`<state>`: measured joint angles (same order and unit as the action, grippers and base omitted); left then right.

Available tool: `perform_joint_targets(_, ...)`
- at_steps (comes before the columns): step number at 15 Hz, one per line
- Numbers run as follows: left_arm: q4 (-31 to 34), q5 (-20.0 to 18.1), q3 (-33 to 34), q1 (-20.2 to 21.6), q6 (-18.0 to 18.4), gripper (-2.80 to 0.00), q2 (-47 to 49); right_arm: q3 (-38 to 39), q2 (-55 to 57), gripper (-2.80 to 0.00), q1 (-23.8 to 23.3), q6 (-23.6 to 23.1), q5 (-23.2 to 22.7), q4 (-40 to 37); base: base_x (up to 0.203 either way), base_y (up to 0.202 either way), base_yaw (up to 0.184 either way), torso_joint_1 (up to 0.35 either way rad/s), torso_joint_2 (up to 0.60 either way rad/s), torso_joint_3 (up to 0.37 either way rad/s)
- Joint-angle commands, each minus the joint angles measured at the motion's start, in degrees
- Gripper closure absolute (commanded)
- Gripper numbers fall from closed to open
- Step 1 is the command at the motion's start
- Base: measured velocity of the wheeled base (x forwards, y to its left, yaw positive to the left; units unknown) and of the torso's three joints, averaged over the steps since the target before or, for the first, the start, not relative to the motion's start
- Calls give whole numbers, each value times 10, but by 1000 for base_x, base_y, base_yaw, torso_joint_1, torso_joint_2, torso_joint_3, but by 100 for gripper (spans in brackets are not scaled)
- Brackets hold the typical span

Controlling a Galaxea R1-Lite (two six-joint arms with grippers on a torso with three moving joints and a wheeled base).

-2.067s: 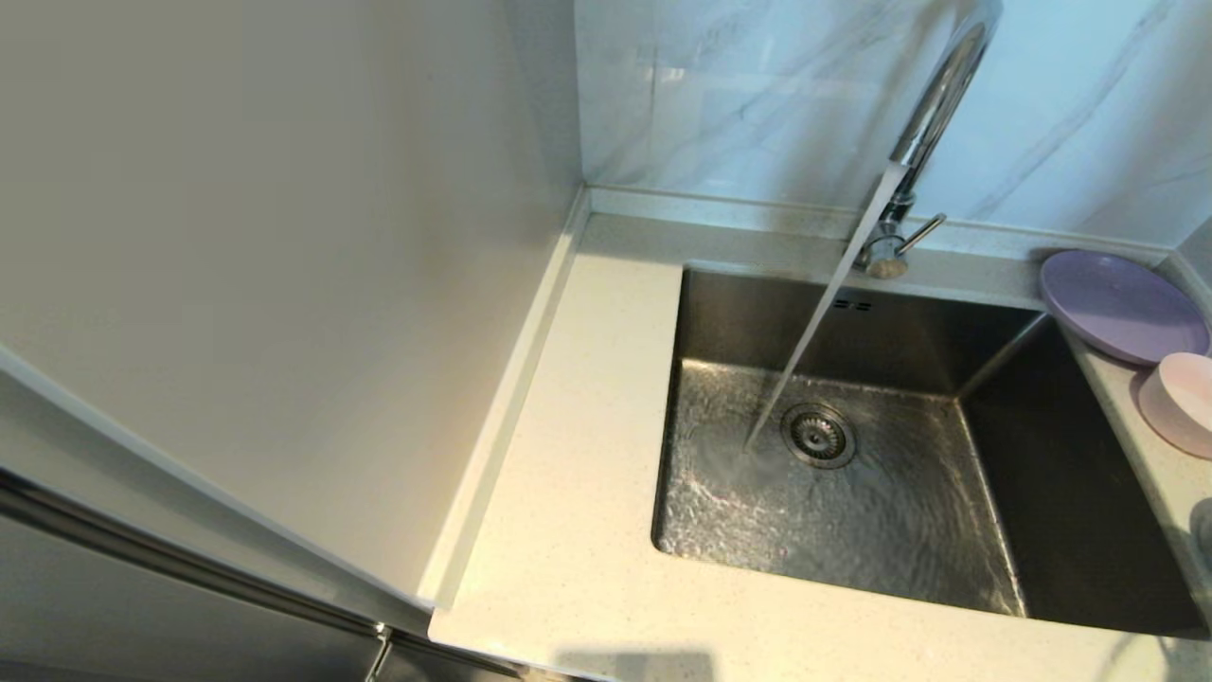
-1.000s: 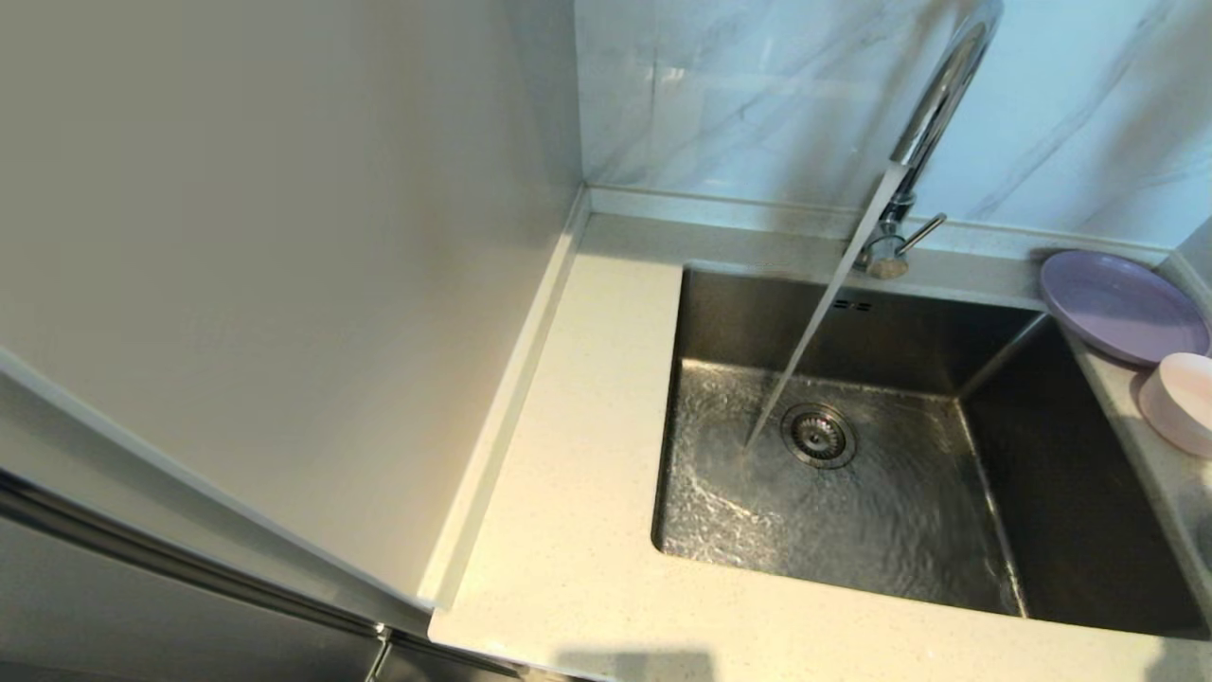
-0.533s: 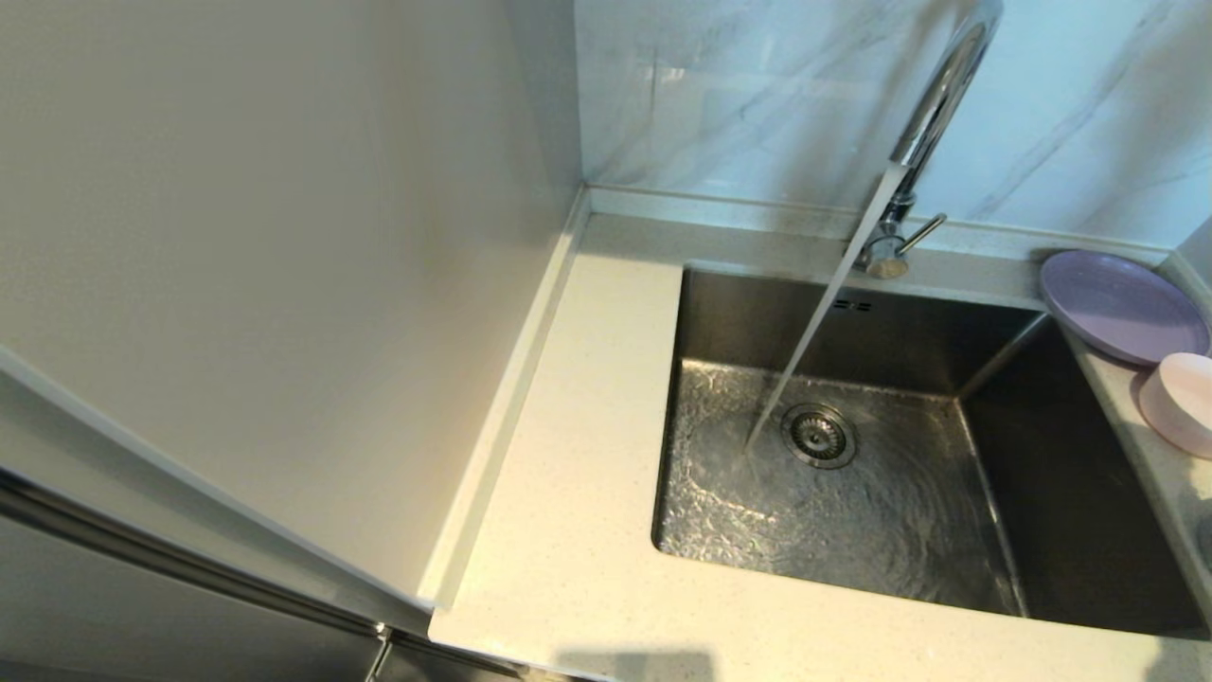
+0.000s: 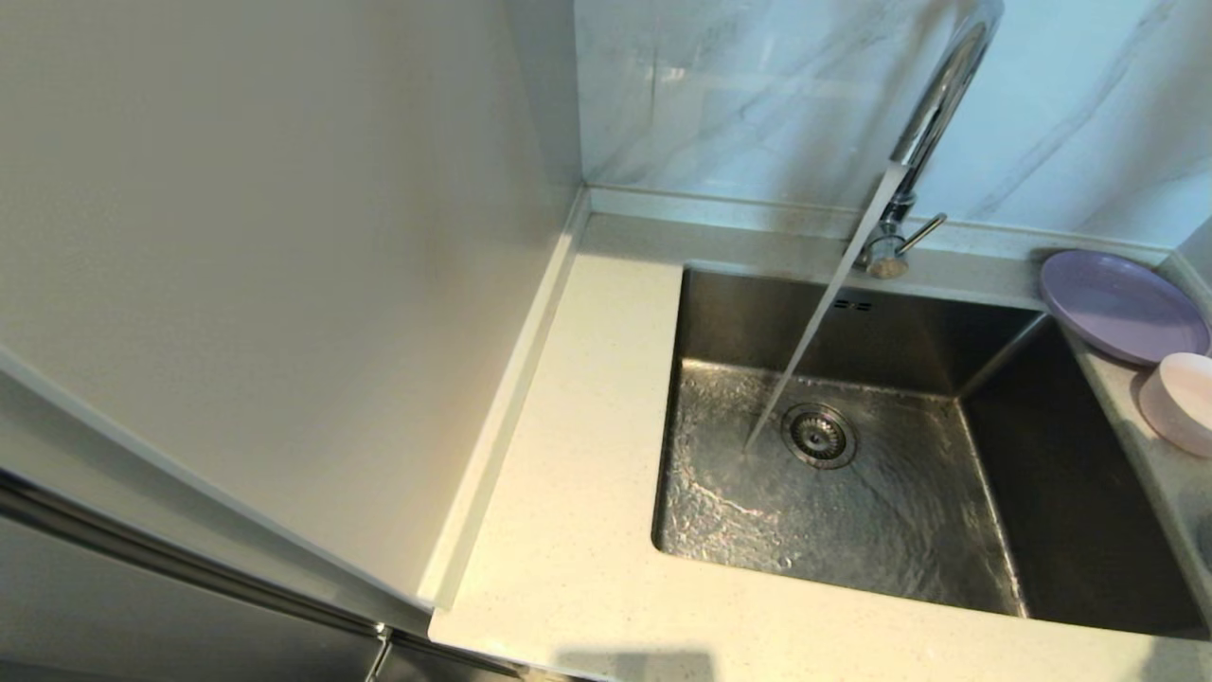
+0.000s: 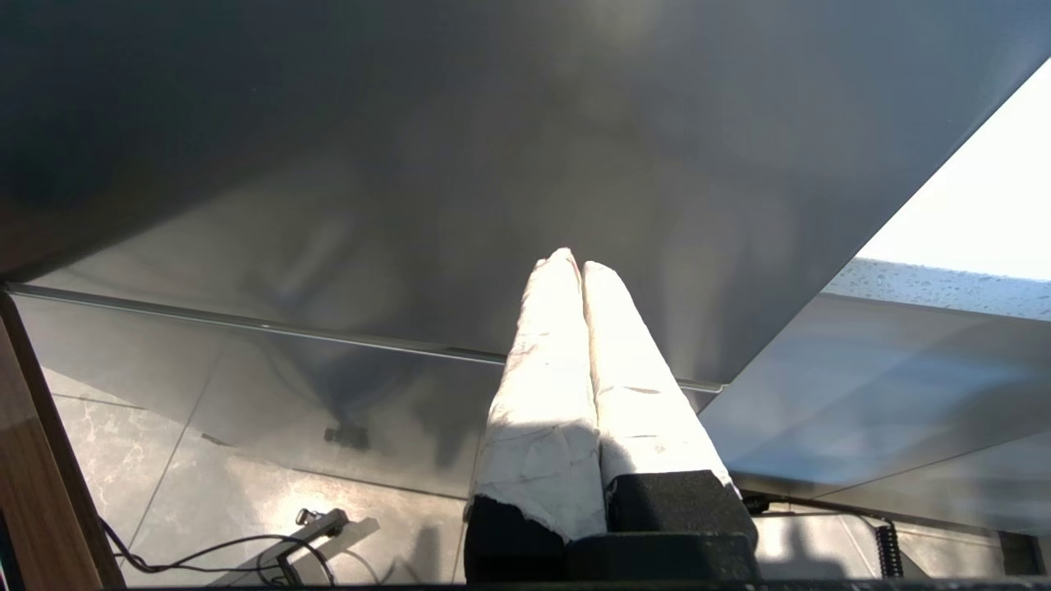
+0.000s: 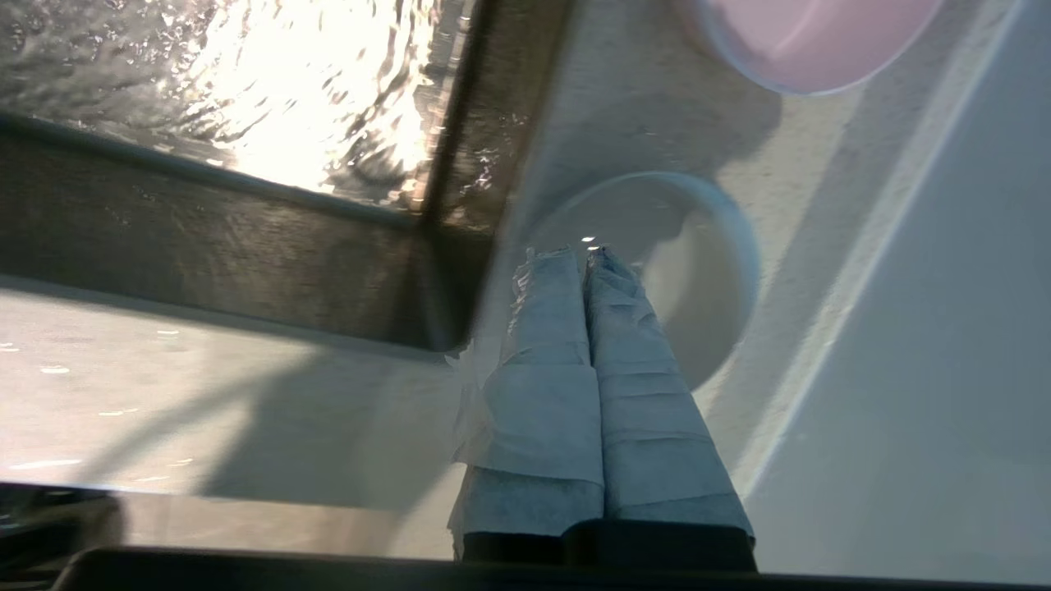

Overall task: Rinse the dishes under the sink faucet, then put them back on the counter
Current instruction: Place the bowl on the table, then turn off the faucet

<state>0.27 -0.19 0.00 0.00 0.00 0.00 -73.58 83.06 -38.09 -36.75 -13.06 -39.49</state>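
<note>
While tap (image 4: 933, 104) runs, basin (image 4: 1070, 493) unobstructed

We see the basin (image 4: 947, 530) open from above, with only the slanting water stream (image 4: 814, 332) and the faucet (image 4: 933, 104) at its back edge crossing it. The counter (image 4: 568, 530) lies bare along the basin's left and front edges, hemmed by a tall panel (image 4: 284, 237) on the left. The narrow strip along the right edge is crowded: purple plate (image 4: 1122, 305) at the back corner, pink bowl (image 4: 1182, 403) just beside it, white bowl (image 6: 698, 279) nearer the front, a raised edge close behind.
</note>
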Motion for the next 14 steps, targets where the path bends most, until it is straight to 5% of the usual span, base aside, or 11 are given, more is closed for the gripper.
perform_joint_targets(1,0,0,0,0,0,0,0,33,36,0,-61,-100,-21,42,0,0,0,0,0,0)
perform_joint_targets(4,0,-1,0,0,0,0,0,35,63,0,-93,-198,-39,51,0,0,0,0,0,0)
perform_joint_targets(8,0,0,0,0,0,0,0,-50,87,0,-91,-200,-80,5,0,0,0,0,0,0)
perform_joint_targets(14,0,0,0,0,0,0,0,-362,162,0,-120,-163,-213,-234,0,0,0,0,0,0)
